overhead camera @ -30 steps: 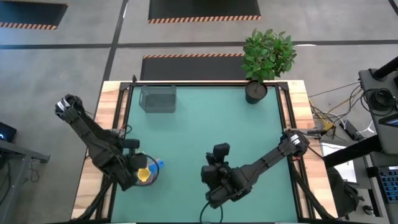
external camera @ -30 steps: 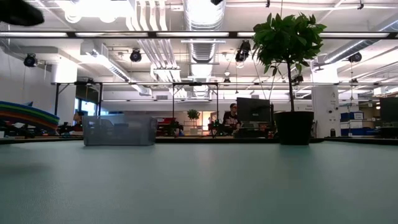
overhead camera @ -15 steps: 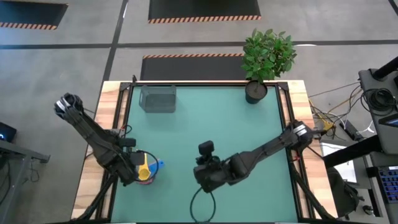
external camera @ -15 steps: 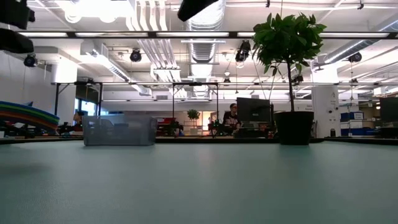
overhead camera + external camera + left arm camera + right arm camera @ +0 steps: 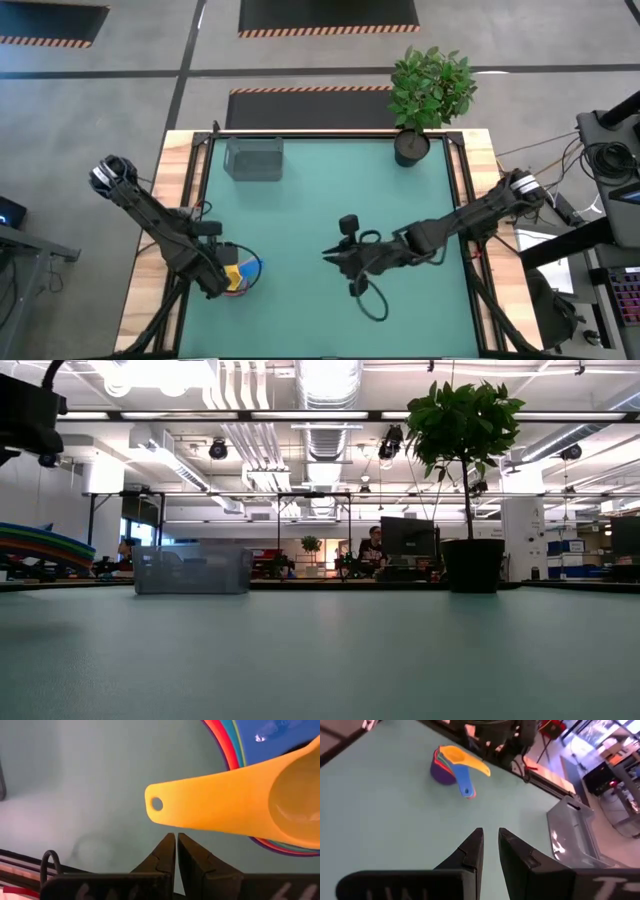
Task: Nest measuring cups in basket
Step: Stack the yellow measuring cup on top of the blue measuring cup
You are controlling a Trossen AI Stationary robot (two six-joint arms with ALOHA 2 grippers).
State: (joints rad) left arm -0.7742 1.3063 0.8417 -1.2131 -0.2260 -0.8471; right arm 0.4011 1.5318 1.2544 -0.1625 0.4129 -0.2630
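**Measuring cups stacked by left arm; basket at far edge of counter**

High view: green counter (image 5: pixel 300 210) in wooden frame. Nested measuring cups (image 5: pixel 238 276) at near-left of counter, yellow cup uppermost, blue handle pointing toward the middle. Left gripper (image 5: pixel 222 283) right at the stack, on its outer side. Right gripper (image 5: pixel 340 258) over mid-counter, well apart from the cups, a loop of black cable (image 5: pixel 365 295) hanging under the arm. Basket (image 5: pixel 254 158) at far-left edge, apart from everything else. Potted plant (image 5: pixel 427 95) at far-right corner.

Low view: basket (image 5: pixel 192 569) seen level, grey and see-through, upright on counter. Plant in black pot (image 5: pixel 472 564) to the right of it. Dark part of an arm at upper left edge. Seated person (image 5: pixel 373 547) in the room behind.

Left wrist view: jaws together, nothing between them; fingertips (image 5: pixel 170 844) just short of the yellow cup's handle (image 5: pixel 200 807), which carries a small hole at its end. Red, orange and blue rims stacked beneath.

Right wrist view: jaws slightly apart and empty; fingers (image 5: pixel 472 847) above bare counter. Cup stack (image 5: pixel 451 765) ahead, near the other arm's base. Basket (image 5: pixel 575 837) off to one side.
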